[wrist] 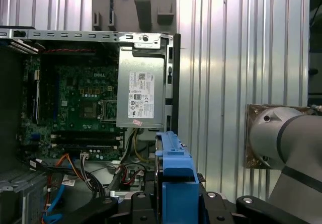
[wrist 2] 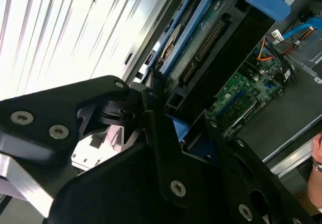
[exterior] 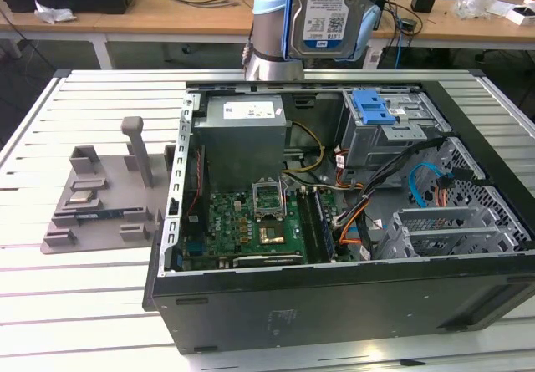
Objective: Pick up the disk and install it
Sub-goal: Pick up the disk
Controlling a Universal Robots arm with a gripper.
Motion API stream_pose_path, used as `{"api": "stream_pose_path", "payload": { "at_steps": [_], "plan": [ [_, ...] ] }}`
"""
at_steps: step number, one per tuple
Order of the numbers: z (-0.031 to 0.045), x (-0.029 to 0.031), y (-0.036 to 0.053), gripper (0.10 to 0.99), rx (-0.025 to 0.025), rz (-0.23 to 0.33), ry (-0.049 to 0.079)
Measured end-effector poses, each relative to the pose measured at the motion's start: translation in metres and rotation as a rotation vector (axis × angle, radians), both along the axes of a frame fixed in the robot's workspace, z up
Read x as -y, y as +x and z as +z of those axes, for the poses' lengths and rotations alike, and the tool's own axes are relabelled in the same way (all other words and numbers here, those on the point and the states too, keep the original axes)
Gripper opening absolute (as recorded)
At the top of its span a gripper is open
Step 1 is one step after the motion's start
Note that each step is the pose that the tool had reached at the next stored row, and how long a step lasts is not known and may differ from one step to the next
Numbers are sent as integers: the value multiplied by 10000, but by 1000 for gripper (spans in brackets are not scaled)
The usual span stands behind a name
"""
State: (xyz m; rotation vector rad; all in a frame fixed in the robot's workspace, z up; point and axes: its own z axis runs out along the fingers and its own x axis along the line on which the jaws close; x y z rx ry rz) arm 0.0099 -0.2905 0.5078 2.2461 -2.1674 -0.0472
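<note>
The disk (exterior: 328,12) hangs upright above the back of the open computer case (exterior: 334,305), its white-and-blue label facing the exterior camera and its blue carrier frame along the edges. In the first wrist view the disk (wrist: 175,168) shows edge-on, with my gripper (wrist: 176,206) shut on it from both sides. In the second wrist view the black fingers (wrist 2: 151,108) clamp the disk (wrist 2: 201,58), whose connector side and circuit board show. It is held in the air over the table edge beside the case, apart from the metal drive cage (exterior: 389,134).
Inside the case are a grey power supply (exterior: 242,134), a green motherboard (exterior: 251,221), loose cables (exterior: 426,188) and a blue latch (exterior: 372,106) on the cage. A grey fixture (exterior: 100,192) lies on the slatted table at the exterior view's left. A person's hand (wrist 2: 317,156) shows at one edge.
</note>
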Motion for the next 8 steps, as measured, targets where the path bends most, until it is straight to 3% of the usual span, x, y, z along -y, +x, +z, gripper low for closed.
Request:
{"api": "stream_pose_path", "payload": {
  "at_steps": [5,8],
  "plan": [
    [0,53,0,369,0,-1,-2],
    [-1,119,0,369,0,0,0]
  ]
}}
